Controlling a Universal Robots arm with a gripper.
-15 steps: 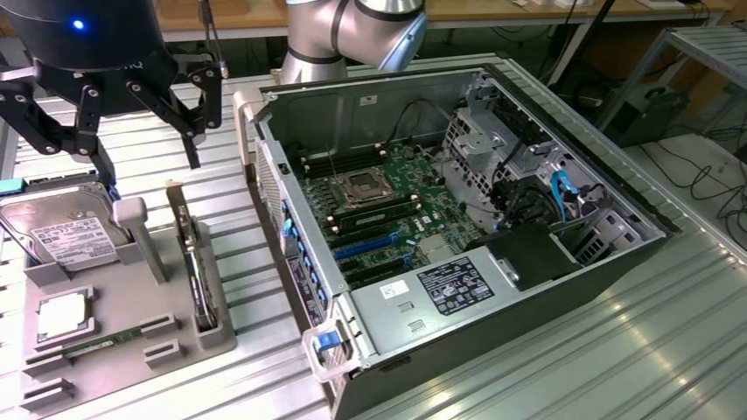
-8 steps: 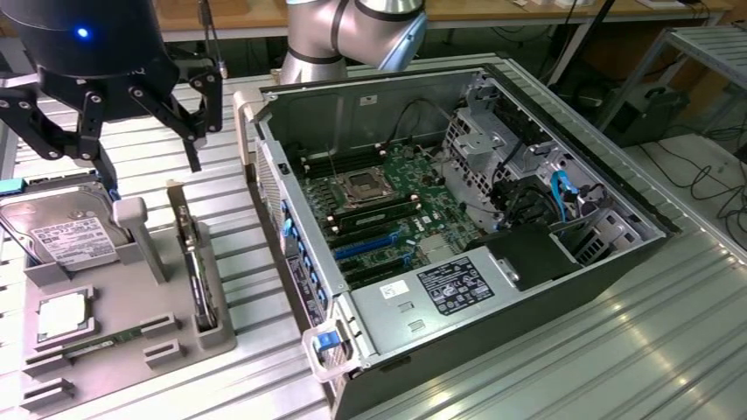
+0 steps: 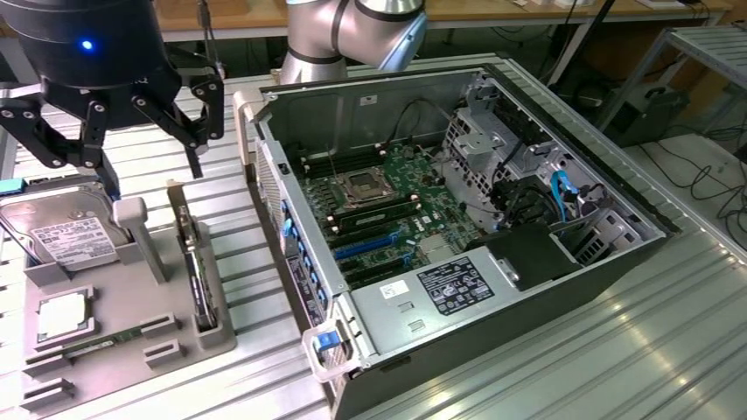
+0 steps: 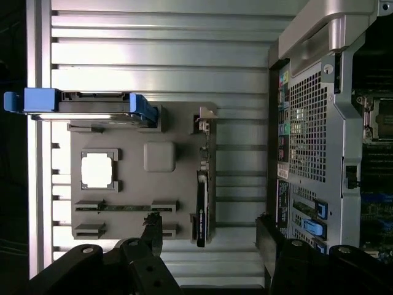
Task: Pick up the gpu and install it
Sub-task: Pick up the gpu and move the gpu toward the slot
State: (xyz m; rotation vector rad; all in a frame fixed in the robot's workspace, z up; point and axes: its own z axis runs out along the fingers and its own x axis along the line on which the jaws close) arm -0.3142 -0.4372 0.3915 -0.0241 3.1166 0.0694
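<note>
Gripper (image 3: 146,166) spread wide and empty, hovering above the grey parts tray (image 3: 138,293) — gpu (image 3: 201,282) edge-on in its slot, open computer case (image 3: 350,114) alongside.

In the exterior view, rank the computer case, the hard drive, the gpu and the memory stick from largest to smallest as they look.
1. computer case, by far the largest
2. hard drive
3. gpu, standing edge-on, so it shows as a long dark sliver
4. memory stick, shorter and thinner than the gpu's sliver
</note>
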